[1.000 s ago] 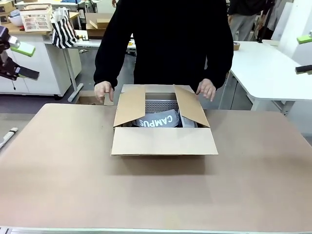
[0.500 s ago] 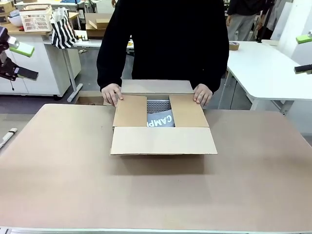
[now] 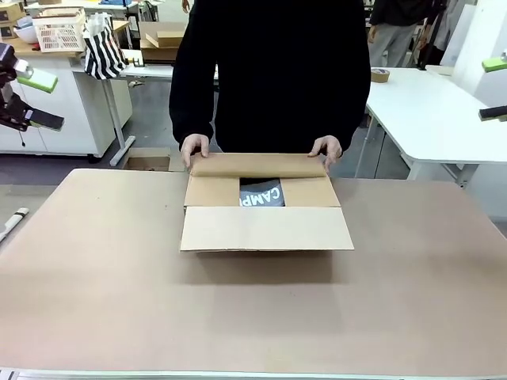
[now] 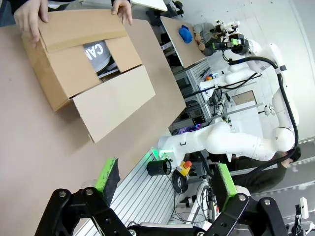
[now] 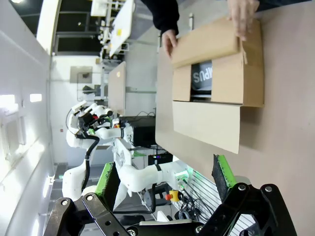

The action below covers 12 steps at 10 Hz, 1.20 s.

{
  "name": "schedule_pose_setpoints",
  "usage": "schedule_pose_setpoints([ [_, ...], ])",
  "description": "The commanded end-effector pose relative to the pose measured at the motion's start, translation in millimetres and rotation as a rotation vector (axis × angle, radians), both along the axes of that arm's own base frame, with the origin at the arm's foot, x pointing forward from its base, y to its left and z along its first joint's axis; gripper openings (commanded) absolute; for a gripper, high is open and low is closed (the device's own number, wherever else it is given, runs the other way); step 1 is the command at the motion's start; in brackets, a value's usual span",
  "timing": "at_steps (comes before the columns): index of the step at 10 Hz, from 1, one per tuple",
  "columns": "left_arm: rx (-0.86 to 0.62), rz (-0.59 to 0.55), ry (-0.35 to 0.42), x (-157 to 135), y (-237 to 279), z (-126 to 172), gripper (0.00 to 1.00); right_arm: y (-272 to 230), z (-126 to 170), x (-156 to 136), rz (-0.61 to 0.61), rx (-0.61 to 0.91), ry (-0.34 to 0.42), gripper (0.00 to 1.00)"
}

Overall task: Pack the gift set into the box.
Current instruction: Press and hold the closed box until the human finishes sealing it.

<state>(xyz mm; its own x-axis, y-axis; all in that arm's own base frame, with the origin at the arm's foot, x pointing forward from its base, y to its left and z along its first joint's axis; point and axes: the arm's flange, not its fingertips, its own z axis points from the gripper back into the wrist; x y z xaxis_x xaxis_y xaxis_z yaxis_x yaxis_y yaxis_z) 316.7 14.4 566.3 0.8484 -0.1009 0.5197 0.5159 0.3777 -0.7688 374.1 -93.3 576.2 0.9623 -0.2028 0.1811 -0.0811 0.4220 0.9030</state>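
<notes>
The box stands at the far middle of the brown table, its two side flaps folded in and its near flap lying open toward me. A person's hands press the far flap down over the side flaps. Through the remaining gap shows the gift set, grey with white "CAMPUS" print. My left gripper hangs open at the left edge, well away from the box, and my right gripper is open at the right edge. The left wrist view has the left gripper open with the box off ahead to the upper left; the right gripper is open with the box far ahead.
The brown table has wide free room in front of and beside the box. A white table stands at the back right. Behind the person are a striped bag, a basket and a small tan carton.
The person folded both side flaps inward, then moved both hands to the far flap and brought it down over them. Less of the gift set shows. Both arms stayed still.
</notes>
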Motion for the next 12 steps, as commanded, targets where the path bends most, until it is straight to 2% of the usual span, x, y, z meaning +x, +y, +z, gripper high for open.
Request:
schedule_pose_setpoints([
  [1,-0.025,-0.005,-0.008,-0.3,0.6,1.5,1.0,2.6,1.0,-0.9,-0.001,0.012,-0.003,1.0],
  [12,-0.025,-0.005,-0.008,-0.3,0.6,1.5,1.0,2.6,1.0,-0.9,-0.001,0.012,-0.003,1.0],
])
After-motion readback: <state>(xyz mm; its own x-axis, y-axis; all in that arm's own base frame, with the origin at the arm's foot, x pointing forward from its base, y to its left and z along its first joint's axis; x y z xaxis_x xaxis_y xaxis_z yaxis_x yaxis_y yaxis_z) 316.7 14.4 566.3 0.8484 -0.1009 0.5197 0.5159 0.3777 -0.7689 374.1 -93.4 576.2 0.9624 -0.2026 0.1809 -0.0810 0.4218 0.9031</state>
